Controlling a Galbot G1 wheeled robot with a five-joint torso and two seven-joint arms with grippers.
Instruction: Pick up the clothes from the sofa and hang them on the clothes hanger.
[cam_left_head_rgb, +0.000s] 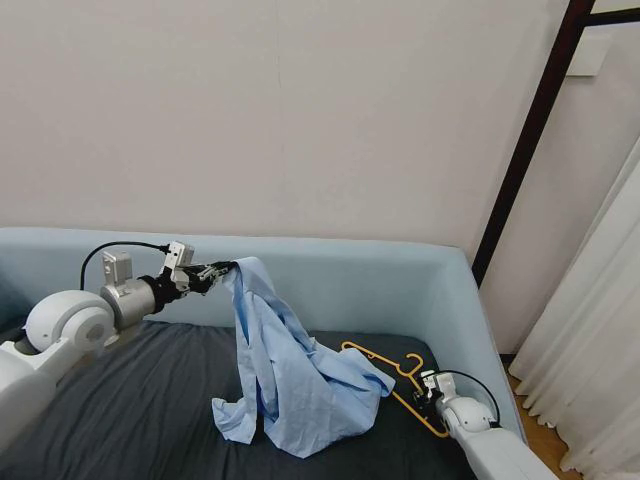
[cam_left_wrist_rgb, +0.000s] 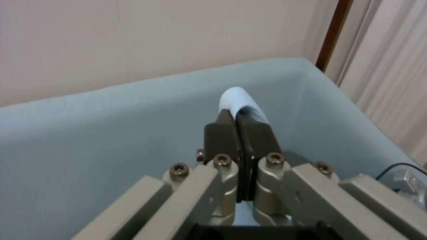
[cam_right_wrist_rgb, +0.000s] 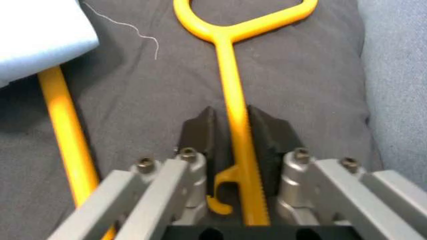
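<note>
The left gripper (cam_left_head_rgb: 218, 269) is clamped on a fold of the light blue shirt (cam_left_head_rgb: 290, 375). The fold pokes out just past its fingertips, and the rest drapes below the jaws onto the sofa (cam_left_head_rgb: 380, 285) seat. The right gripper (cam_right_wrist_rgb: 231, 122) is closing on the yellow hanger (cam_right_wrist_rgb: 230, 75), whose bar runs between its jaws.

Home living room, pale blue sofa (cam_left_head_rgb: 380, 285), white curtain (cam_left_head_rgb: 600, 340), plain wall (cam_left_head_rgb: 300, 110)

Blue shirt (cam_left_head_rgb: 285, 380) hanging lifted, yellow hanger (cam_right_wrist_rgb: 233, 90) flat, partly beneath
</note>
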